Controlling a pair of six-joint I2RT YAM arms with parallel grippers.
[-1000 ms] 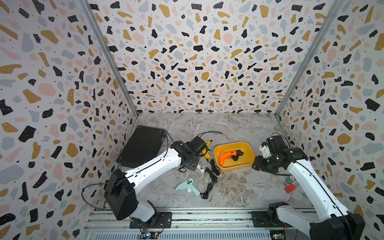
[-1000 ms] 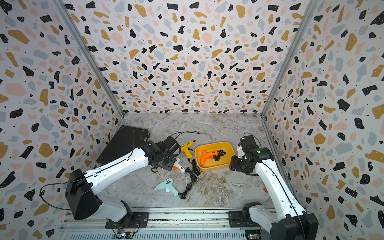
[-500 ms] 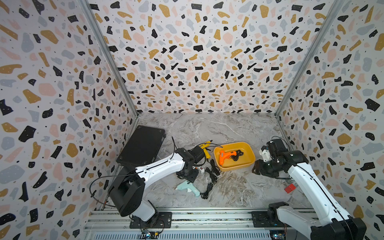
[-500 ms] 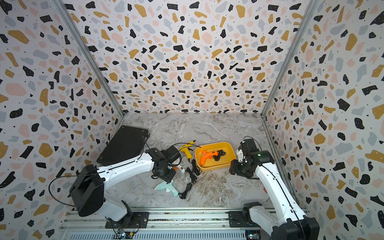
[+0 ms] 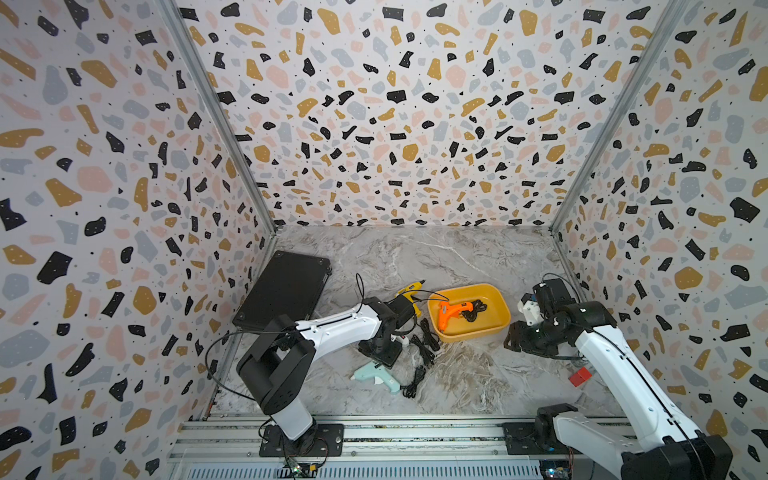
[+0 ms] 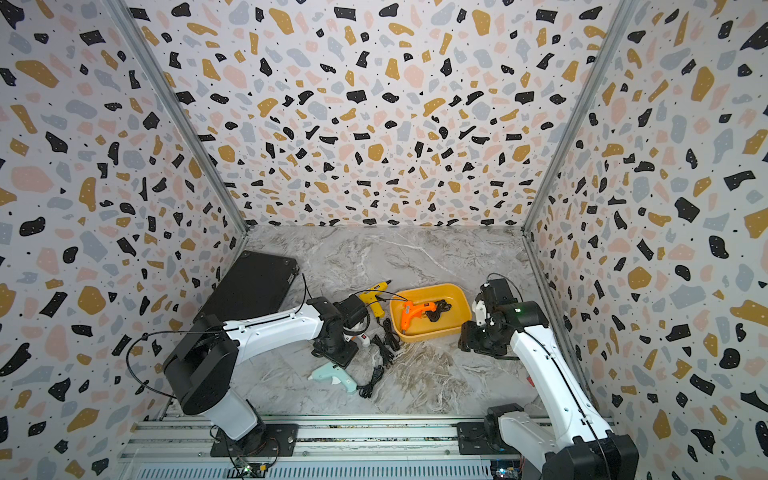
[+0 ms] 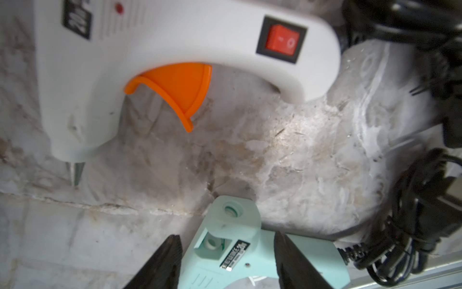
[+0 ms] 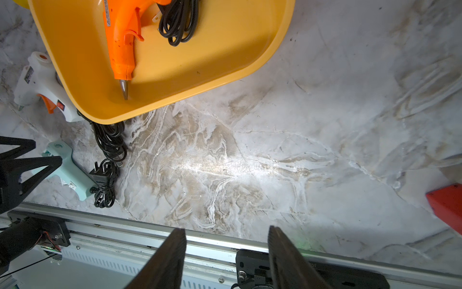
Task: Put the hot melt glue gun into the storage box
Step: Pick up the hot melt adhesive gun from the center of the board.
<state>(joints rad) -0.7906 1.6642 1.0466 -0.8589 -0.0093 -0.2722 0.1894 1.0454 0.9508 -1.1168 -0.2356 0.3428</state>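
The mustard-yellow storage box point(image 5: 473, 334) sits right of centre on the marble floor, with an orange hot melt glue gun point(image 5: 453, 311) and its coiled cord inside. A yellow glue gun point(image 5: 409, 291) lies just left of the box. A white one point(image 7: 175, 37) with an orange trigger lies nearer the front. In front of that lies a mint glue gun point(image 5: 374, 376). My left gripper point(image 7: 226, 235) is open, pointing down, its jaws standing either side of the mint gun's rear end. My right gripper point(image 8: 226, 229) hangs open and empty right of the box.
A large flat black case point(image 5: 286, 295) lies at the back left. Black power cords point(image 5: 424, 345) trail between the guns and the box. A small red block point(image 5: 579, 376) sits by the right wall. The metal rail point(image 5: 374, 432) borders the front.
My left arm has swung from beside the yellow gun toward the front and lowered over the mint gun. My right gripper has dipped slightly toward the front.
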